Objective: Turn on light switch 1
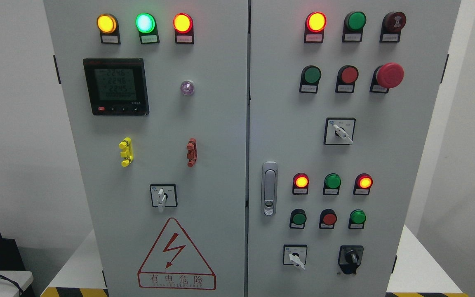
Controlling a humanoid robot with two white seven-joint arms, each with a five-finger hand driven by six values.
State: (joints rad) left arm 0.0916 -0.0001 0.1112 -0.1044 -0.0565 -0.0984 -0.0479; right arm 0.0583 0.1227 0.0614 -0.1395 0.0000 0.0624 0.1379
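Which control counted as light switch 1 could not be told, its labels too small to read; the likeliest were the rotary selector [161, 197] low on the cabinet's left door [204, 123] or those on the right door [410, 156], set at reaching height. Neither hand showed, so their state could not be told.

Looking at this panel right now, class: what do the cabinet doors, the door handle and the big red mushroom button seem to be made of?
Cabinet doors: likely painted sheet metal, a flat, even matte grey.
Door handle: probably metal or chromed plastic, silvery with bright reflections.
Mushroom button: seemingly red plastic, smooth with a soft sheen.
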